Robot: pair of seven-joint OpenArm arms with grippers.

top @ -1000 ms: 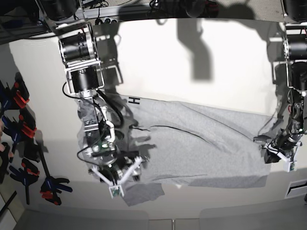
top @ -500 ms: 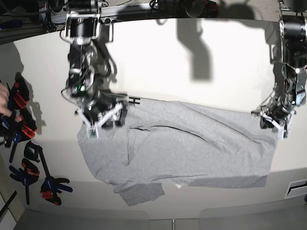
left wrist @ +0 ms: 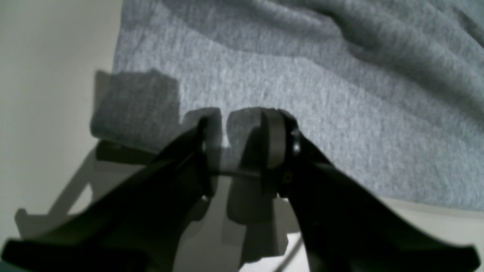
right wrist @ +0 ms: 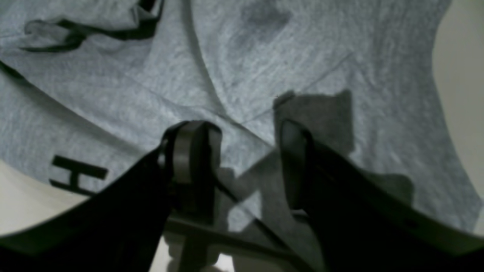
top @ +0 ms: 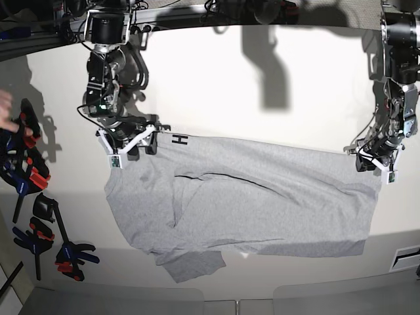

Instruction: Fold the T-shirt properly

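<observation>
We have the T-shirt spread across the middle of the tabletop, lettering peeking out at its far left edge. Our right tool hovers over that far left corner with its jaws standing well apart, holding nothing. Our left tool sits at the far right corner, jaws narrow; whether cloth is pinched between them we cannot tell. To do this well, we should take both far corners and lift evenly. The far tabletop lies open for moving, while clamps crowd the left edge.
</observation>
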